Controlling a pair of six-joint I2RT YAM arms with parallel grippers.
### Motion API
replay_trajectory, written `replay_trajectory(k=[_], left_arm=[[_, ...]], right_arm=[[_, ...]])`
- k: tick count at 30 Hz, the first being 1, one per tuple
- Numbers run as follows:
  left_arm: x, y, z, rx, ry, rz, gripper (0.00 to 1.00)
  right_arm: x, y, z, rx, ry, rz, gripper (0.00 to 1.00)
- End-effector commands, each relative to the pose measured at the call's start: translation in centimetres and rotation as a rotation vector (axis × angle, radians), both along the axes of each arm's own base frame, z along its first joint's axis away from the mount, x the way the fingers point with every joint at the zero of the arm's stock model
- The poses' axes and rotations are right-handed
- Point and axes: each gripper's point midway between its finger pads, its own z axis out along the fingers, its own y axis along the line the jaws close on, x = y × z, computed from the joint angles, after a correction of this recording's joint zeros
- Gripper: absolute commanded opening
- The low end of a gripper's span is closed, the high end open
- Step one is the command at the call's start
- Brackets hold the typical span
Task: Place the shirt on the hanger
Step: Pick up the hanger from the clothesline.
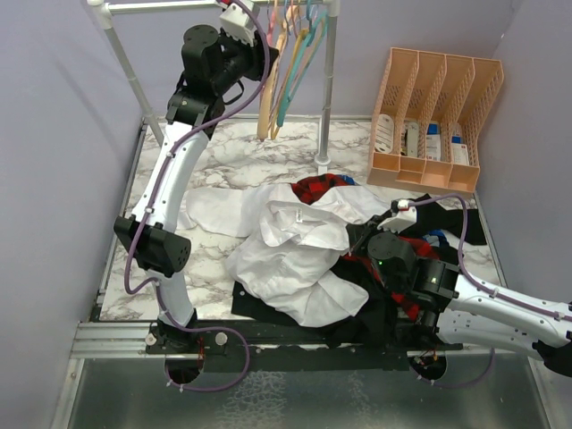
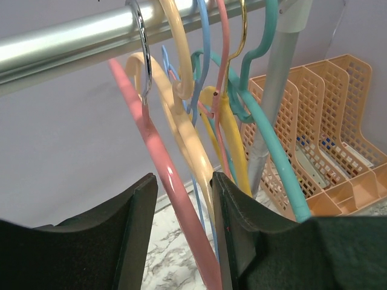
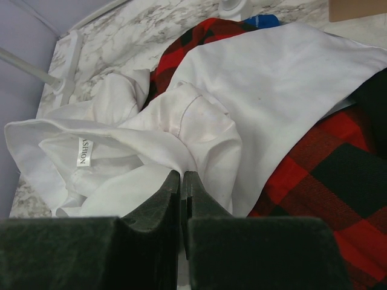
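Observation:
The white shirt (image 1: 295,250) lies crumpled on the pile of clothes at mid-table. It also shows in the right wrist view (image 3: 272,90), with its collar label at the left. My right gripper (image 3: 182,174) is shut on a fold of the shirt near the collar; in the top view it (image 1: 359,237) sits at the shirt's right edge. The pink hanger (image 2: 163,175) hangs by its metal hook on the rail (image 2: 66,36). My left gripper (image 2: 183,181) is raised at the rail (image 1: 259,45). Its jaws are open, one on each side of the hanger's arm, not closed on it.
A peach-orange hanger (image 2: 181,121), a yellow one (image 2: 233,145) and a teal one (image 2: 272,151) hang close beside the pink one. A red-and-black plaid shirt (image 1: 317,188) and a black garment (image 1: 357,313) lie under the white shirt. A peach file organizer (image 1: 433,116) stands back right, by the rack's post (image 1: 326,89).

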Motion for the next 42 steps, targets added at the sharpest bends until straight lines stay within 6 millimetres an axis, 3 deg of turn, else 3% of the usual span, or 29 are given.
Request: replay_trajectory(k=[1, 11, 15, 17, 28, 37, 42], left_arm=[[0.6, -0.1, -0.1, 0.044, -0.031, 0.035, 0.46], [1.5, 0.7, -1.0, 0.125, -0.048, 0.139, 0.47], [1.8, 1.4, -0.6, 0.13, -0.063, 0.179, 0.64], [1.7, 1.6, -0.2, 0.126, -0.073, 0.19, 0.67], [1.5, 2.0, 0.8, 0.097, -0.079, 0.204, 0.41], [-0.1, 0.7, 2.5, 0.028, -0.068, 0.1, 0.74], [0.7, 2.5, 2.9, -0.051, -0.037, 0.103, 0.74]], right_arm=[[0.1, -0.8, -0.5, -0.002, 0.001, -0.036, 0.01], [0.1, -0.9, -0.7, -0.002, 0.001, -0.041, 0.01], [0.2, -0.9, -0.7, -0.006, -0.001, -0.042, 0.01], [0.2, -0.9, -0.6, -0.006, -0.001, -0.041, 0.01], [0.1, -1.0, -0.5, -0.01, -0.001, -0.042, 0.01], [0.1, -1.1, -0.6, -0.007, 0.001, -0.043, 0.01], [0.0, -1.2, -0.8, -0.006, 0.009, -0.047, 0.01]])
